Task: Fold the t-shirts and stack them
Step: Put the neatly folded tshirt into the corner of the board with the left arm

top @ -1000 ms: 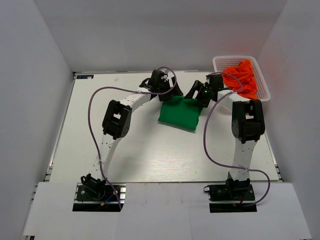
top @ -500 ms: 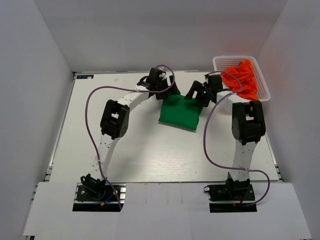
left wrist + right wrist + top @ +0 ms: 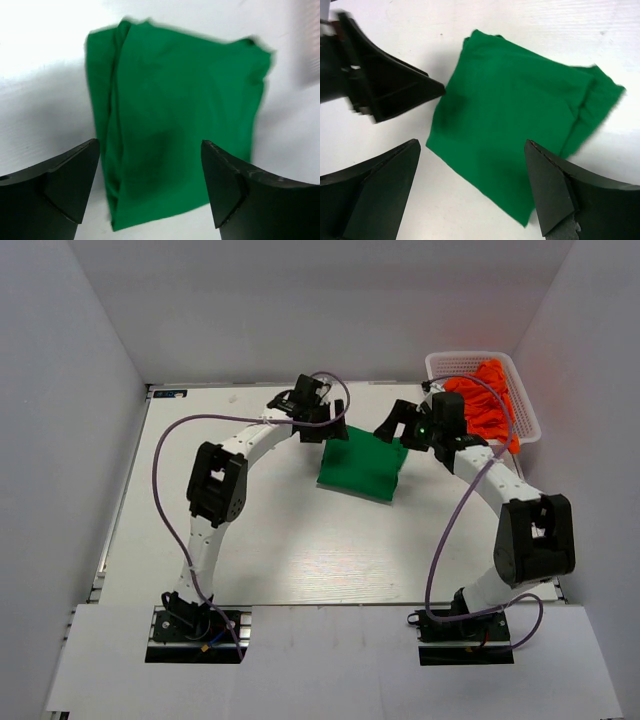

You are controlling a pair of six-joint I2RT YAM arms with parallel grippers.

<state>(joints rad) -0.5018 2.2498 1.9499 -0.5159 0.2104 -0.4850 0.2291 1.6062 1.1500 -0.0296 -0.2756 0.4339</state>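
A kelly green t-shirt [image 3: 362, 470] lies folded into a small rectangle in the far middle of the table. Over its far left corner hovers my left gripper [image 3: 333, 429], open and empty. My right gripper [image 3: 399, 428] hangs open over the far right corner, also empty. The left wrist view shows the green t-shirt [image 3: 175, 110] flat below the wide open left gripper [image 3: 150, 144]. In the right wrist view the green t-shirt [image 3: 520, 125] lies under the open right gripper [image 3: 471, 144], with the left gripper's fingers [image 3: 390, 87] beside it. Orange t-shirts [image 3: 488, 402] are heaped in the basket.
A white mesh basket [image 3: 462, 359] stands at the far right corner, close behind my right wrist. The white table [image 3: 300, 540] has side walls to the left, right and back. Purple cables loop off both arms.
My right arm's elbow has swung out to the right and its gripper drew back from the green t-shirt. The left gripper shifted slightly left and back. The shirt stays put.
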